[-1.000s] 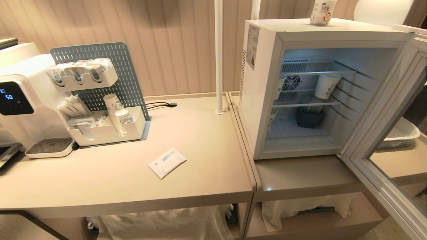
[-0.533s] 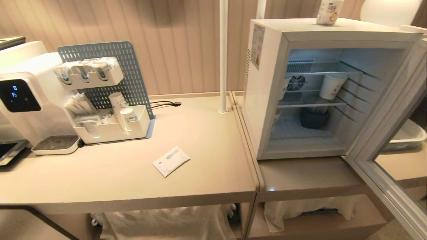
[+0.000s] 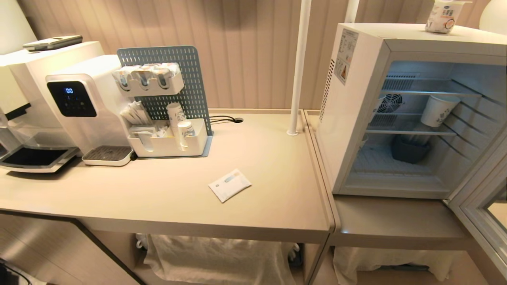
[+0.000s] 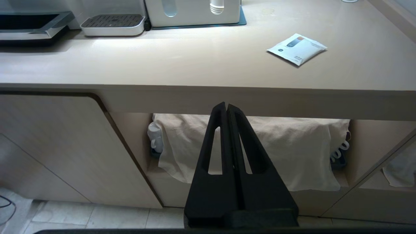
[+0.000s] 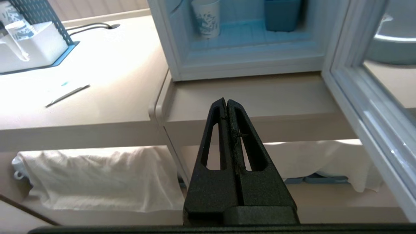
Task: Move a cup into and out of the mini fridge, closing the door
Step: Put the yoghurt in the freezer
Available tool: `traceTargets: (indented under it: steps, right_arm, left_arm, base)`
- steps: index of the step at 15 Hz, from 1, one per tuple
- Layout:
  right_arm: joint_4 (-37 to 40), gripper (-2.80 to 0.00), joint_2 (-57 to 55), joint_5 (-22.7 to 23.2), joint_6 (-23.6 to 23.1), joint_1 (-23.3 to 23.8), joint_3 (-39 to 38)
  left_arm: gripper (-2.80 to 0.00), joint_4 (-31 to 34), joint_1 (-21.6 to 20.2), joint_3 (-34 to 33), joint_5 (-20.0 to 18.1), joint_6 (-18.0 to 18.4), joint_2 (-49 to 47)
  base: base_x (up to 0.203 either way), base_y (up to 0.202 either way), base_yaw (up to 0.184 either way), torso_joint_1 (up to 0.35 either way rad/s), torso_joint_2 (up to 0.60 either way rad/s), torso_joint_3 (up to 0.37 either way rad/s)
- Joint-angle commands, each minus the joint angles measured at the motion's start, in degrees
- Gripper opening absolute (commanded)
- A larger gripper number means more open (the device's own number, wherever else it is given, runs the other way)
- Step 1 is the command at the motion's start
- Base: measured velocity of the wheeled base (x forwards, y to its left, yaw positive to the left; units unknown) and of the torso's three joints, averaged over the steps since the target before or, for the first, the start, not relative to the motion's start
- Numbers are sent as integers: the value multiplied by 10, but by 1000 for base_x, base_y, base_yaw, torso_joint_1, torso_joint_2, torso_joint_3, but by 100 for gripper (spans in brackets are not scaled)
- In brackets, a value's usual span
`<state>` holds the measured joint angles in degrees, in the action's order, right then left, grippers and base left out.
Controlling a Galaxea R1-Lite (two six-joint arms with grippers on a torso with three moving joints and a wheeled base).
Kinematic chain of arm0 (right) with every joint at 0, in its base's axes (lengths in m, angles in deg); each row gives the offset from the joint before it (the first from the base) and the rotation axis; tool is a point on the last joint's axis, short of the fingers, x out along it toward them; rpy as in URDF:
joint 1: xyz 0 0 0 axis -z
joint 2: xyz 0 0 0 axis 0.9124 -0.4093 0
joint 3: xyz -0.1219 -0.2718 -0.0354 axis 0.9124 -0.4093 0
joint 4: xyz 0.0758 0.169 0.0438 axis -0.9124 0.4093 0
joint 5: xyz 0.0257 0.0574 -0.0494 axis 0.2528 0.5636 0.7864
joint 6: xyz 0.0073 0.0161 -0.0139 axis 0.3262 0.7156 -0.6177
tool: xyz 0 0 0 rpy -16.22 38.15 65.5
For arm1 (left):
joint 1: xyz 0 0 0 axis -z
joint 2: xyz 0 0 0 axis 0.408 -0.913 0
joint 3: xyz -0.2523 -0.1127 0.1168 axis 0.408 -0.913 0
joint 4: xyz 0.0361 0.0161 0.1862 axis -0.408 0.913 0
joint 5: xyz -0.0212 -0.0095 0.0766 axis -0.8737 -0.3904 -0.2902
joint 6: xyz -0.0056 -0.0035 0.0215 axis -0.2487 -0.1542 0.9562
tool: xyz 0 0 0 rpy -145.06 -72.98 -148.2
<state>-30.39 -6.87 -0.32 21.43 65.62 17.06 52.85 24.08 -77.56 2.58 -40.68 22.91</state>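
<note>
I see the cup [image 3: 443,16] at upper right, atop the mini fridge [image 3: 356,118]. Its door [image 3: 481,206] hangs wide, lower right. Left gripper [image 4: 227,107] and right gripper [image 5: 226,102] both pressed together, low. Risk: a reach clips the door.

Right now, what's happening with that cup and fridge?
Left gripper and right gripper shut, empty, below counter. Cup atop mini fridge. Door open.

My matt black plastic gripper [image 5: 226,101]; glossy white fridge [image 3: 358,118], wire shelves [image 3: 412,132], smooth matt counter [image 3: 158,194], creased cloth [image 4: 292,146].
</note>
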Motion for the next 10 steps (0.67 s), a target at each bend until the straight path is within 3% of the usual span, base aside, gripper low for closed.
traceTargets:
  steps: [1, 8, 10]
  right_arm:
    - [-1, -280, 0, 0, 0, 0, 0]
    - [-1, -280, 0, 0, -1, 0, 0]
    - [-3, -280, 0, 1, -3, 0, 0]
  left_arm:
    - [-280, 0, 0, 0, 0, 0, -1]
    - [-280, 1, 0, 0, 0, 0, -1]
    - [-280, 1, 0, 0, 0, 0, -1]
  base:
    - [65, -2, 0, -7, 2, 7]
    - [178, 0, -2, 0, 6, 4]
    - [36, 0, 0, 1, 8, -1]
